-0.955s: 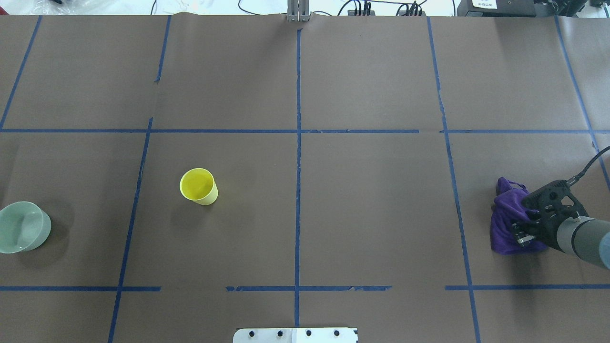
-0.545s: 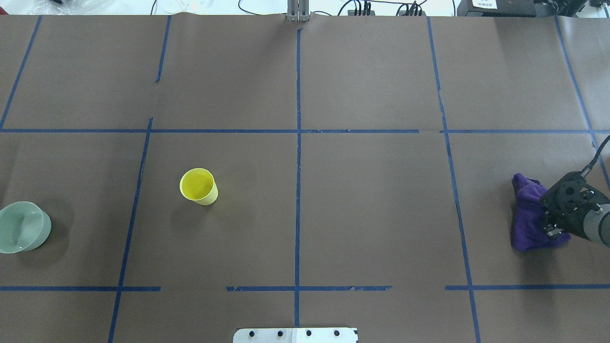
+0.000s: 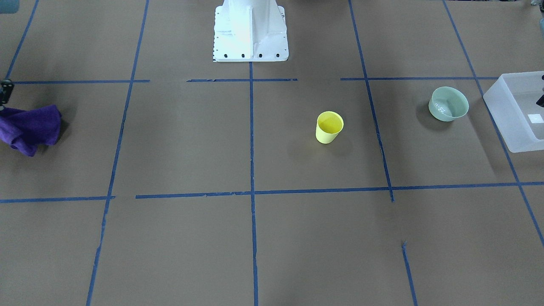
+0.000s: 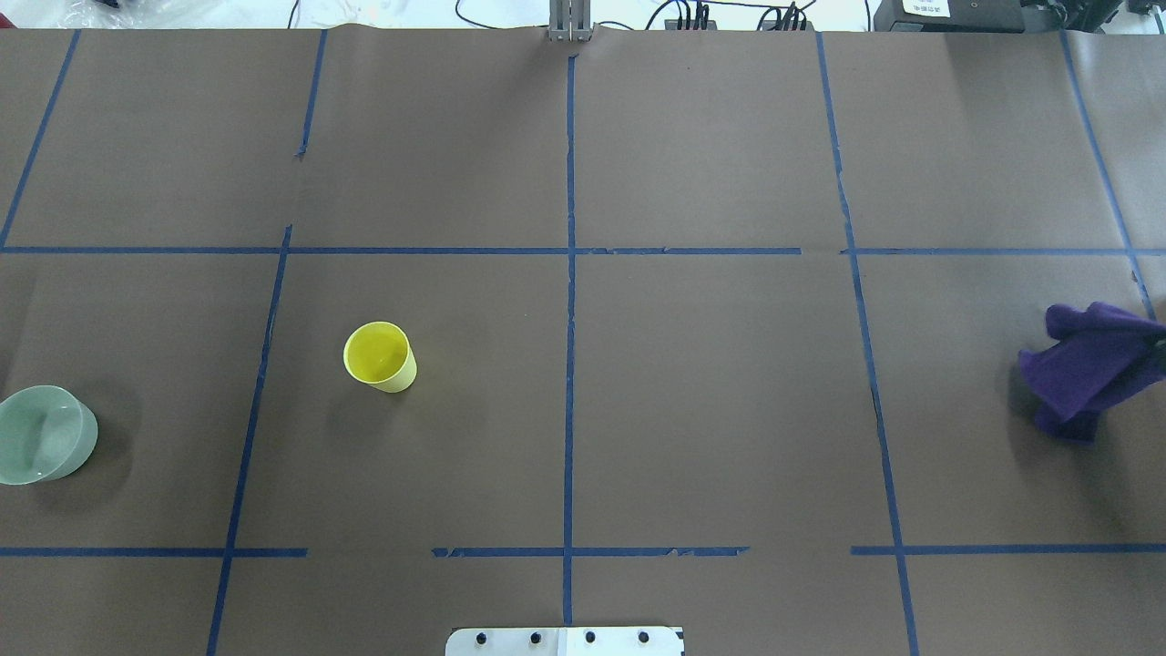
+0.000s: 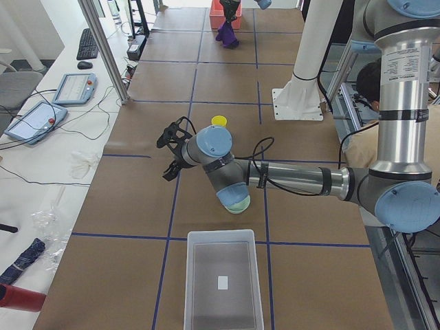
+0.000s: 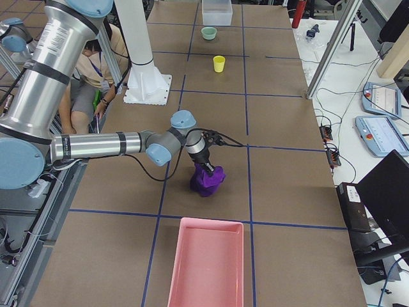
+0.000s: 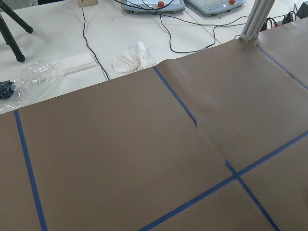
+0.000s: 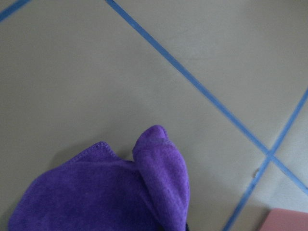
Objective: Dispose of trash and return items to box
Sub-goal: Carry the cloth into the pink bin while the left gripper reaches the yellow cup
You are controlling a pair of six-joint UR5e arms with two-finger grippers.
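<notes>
Right pincer [image 6: 204, 165] clamped on purple cloth [image 4: 1089, 369], yellow cup [image 4: 378, 355] and mint bowl [image 4: 41, 445] well apart, toward robot's left

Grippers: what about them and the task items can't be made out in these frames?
- Right gripper: fingers buried in the cloth in the right view, out of frame overhead, and its wrist view shows only cloth, table and a corner of the pink box. Grip unreadable.
- Left gripper: seen only in the left view, small. Its wrist view shows only table and the clutter beyond it.
- Bowl: partly behind the left arm in the left view.
- Box: cut off by the front view's right edge.
</notes>
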